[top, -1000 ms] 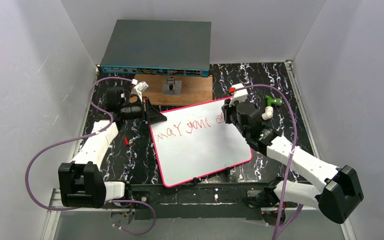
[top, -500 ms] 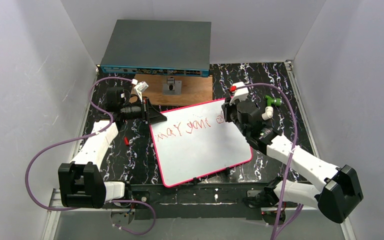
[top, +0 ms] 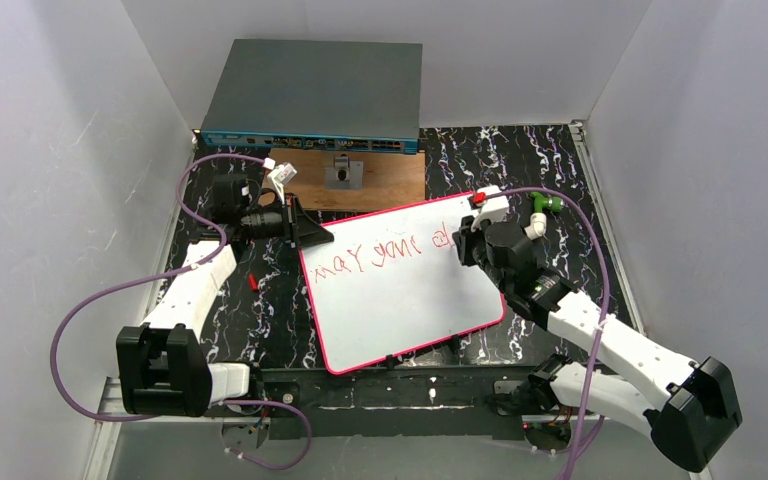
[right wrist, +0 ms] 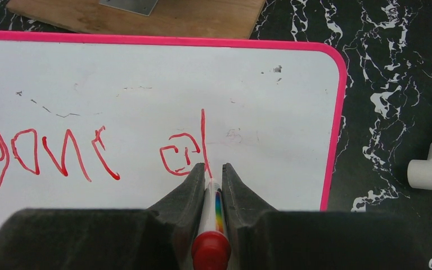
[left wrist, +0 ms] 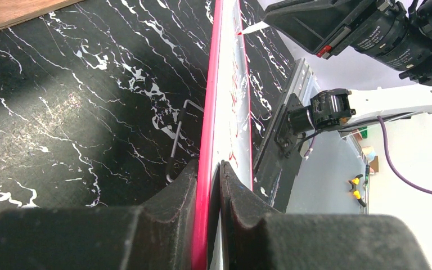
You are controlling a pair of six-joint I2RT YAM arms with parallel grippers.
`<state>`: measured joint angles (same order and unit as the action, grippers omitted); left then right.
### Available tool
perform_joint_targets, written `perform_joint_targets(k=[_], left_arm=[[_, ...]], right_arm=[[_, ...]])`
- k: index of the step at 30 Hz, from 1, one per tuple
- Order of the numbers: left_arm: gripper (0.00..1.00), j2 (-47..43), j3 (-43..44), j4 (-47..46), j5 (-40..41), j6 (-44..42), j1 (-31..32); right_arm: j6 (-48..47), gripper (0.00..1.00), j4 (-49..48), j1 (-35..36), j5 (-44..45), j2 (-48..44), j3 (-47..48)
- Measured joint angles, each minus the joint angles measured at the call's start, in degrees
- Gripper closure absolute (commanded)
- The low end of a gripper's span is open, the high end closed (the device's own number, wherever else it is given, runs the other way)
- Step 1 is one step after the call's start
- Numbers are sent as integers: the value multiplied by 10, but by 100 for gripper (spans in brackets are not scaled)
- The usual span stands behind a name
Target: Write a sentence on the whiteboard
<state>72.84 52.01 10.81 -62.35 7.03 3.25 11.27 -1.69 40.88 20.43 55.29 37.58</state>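
The large white whiteboard with a thin pink-red rim [top: 410, 300] sits mid-frame in the top view, its upper-left corner pinched by the left end effector [left wrist: 208, 165]. The right end effector [right wrist: 212, 167] is clamped on a white, red-ended marker [right wrist: 216, 205], at the right end of the red scrawled sentence [top: 375, 250]. Light tip pressure and a firm left grip should prevent skidding.

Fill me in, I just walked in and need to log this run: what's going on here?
The robot is partway through writing on the whiteboard. The left gripper is shut on the board's far left corner, steadying it. The right gripper is shut on a red marker, tip down near the far right corner at the foot of a vertical stroke. The sentence so far is one line of wobbly red lettering across the far part; the near part is blank.
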Motion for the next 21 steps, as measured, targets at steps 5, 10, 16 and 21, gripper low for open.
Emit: perform_joint_targets(k=[5,10,16,21], left_arm=[[100,0,0,0,0,0,0],[100,-2,0,0,0,0,1],[100,-2,0,0,0,0,2],[100,-2,0,0,0,0,2]], right_arm=[[1,99,16,0,4,-8,0],[-4,99,23,0,5,-19,1],[-10,99,23,0,10,-37,23],[-16,99,7,-3,25,-19,31]])
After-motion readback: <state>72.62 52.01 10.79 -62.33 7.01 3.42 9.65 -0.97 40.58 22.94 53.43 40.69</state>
